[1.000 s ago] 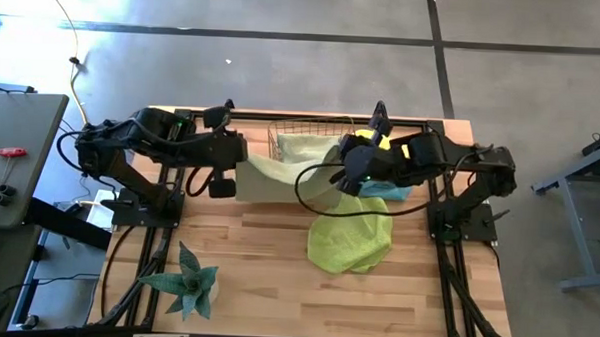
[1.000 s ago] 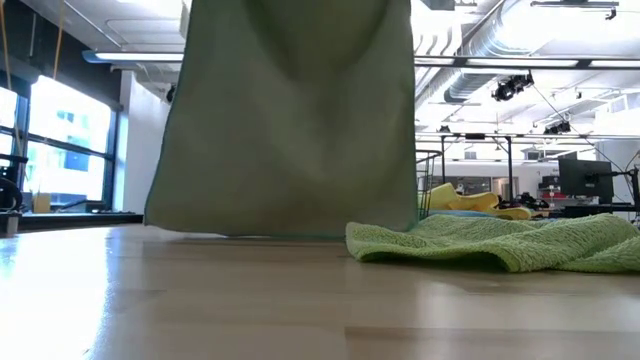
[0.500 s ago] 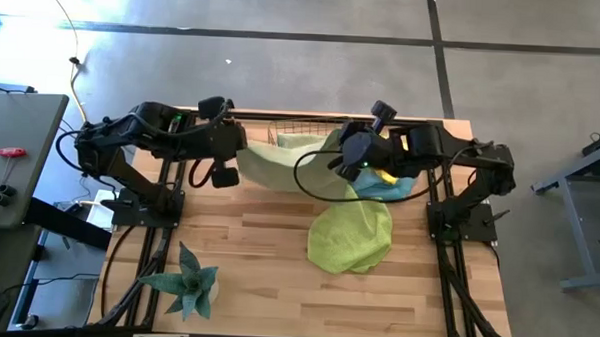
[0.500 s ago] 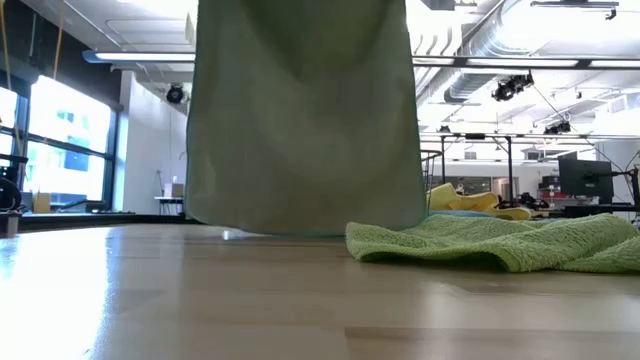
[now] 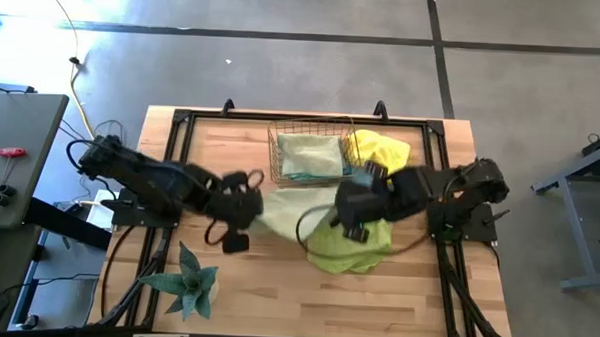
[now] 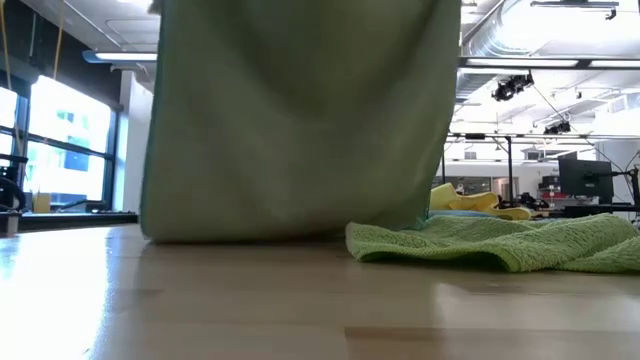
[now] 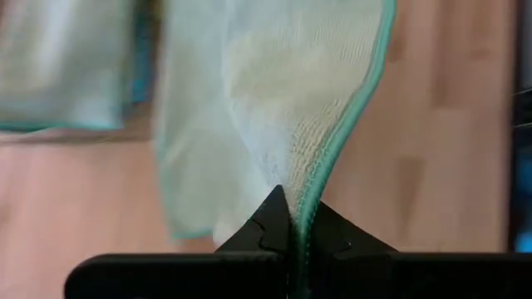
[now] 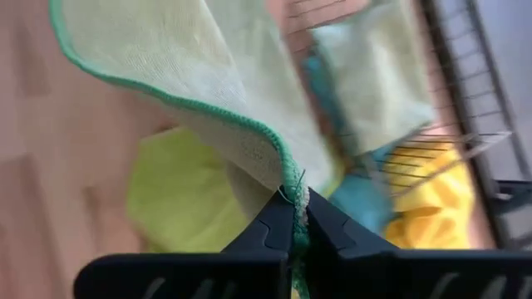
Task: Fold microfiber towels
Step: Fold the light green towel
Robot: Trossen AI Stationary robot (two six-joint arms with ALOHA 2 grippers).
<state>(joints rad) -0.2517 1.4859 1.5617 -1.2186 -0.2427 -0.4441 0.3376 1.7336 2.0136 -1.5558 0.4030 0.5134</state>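
Now that you've swung both arms from the 12 o'clock basket toward table centre, left gripper [image 5: 236, 226] and right gripper [image 5: 350, 218] stay clamped on the pale green towel [image 5: 280, 216], hanging ready to lay flat.

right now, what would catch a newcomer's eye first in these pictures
The pale green towel hangs stretched between the two arms over the middle of the table, filling most of the low view. The left gripper and the right gripper are each shut on its edge. Below the right arm a lime green towel lies crumpled on the wood, and a wire basket at the far edge holds another cloth.
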